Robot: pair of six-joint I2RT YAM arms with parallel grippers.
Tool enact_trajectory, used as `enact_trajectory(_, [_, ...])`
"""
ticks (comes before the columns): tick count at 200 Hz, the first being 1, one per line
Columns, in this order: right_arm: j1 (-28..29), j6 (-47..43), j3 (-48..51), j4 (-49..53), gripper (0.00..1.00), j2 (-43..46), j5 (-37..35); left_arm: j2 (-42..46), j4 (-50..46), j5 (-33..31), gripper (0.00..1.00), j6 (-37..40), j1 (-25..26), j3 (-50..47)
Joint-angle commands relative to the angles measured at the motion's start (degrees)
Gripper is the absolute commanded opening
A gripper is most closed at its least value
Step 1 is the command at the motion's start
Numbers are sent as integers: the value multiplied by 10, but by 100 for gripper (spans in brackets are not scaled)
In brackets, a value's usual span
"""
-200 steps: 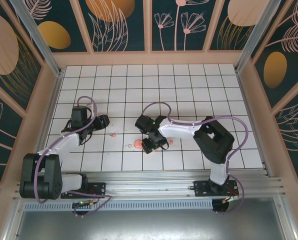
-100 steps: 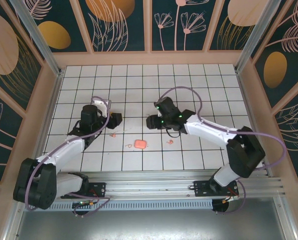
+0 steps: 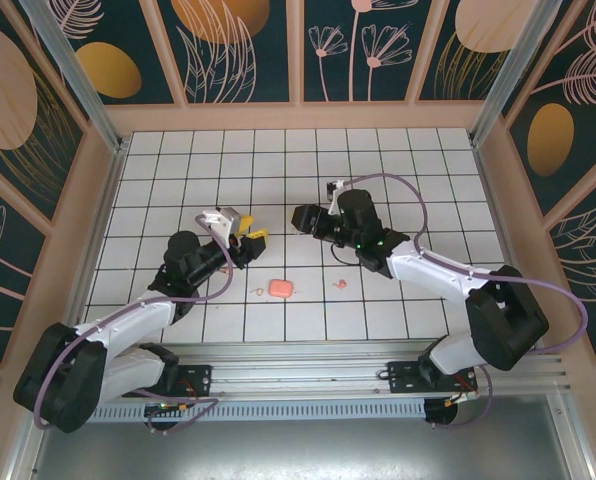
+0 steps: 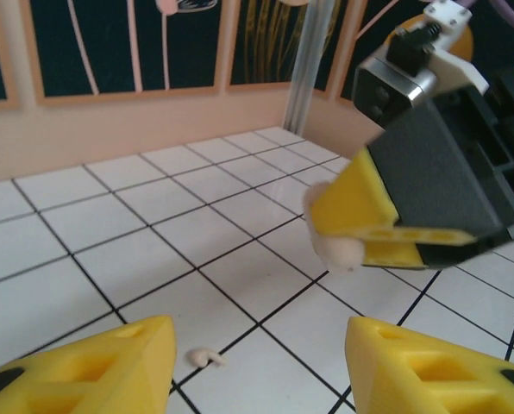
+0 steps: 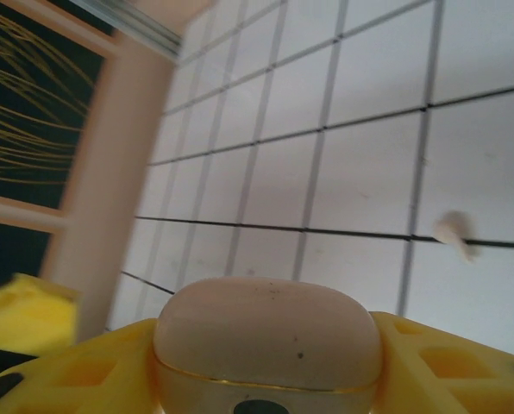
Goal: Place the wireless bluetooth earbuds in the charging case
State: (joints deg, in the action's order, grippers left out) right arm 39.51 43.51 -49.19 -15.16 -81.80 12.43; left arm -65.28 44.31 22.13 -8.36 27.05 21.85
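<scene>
Two grippers tip to tip over the grid table (image 3: 398,170), with the case in the right one.
Right gripper (image 3: 300,217): yellow jaws closed on the sides of the cream case (image 5: 270,332), held off the table, on the far side of the pink piece (image 3: 281,288) and slightly right of it. Left gripper (image 3: 253,235): jaws spread with nothing between them, on the far side of the pink piece and to its left. Earbuds: one (image 3: 260,291) lies on the table just left of the pink piece. Another (image 3: 340,283) lies to its right, apart from it.
</scene>
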Motion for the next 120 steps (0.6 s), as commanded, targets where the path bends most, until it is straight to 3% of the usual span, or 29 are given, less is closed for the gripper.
enact_trajectory(1, [-2,41,10,-130,55,29,25,-6,70,34,54,42,13,5])
enact_trajectory(42, [3,78,36,-223,55,25,38,-26,112,26,54,65,43,2])
enact_trajectory(120, [48,97,40,-244,55,2,39,-64,212,-15,54,16,68,8])
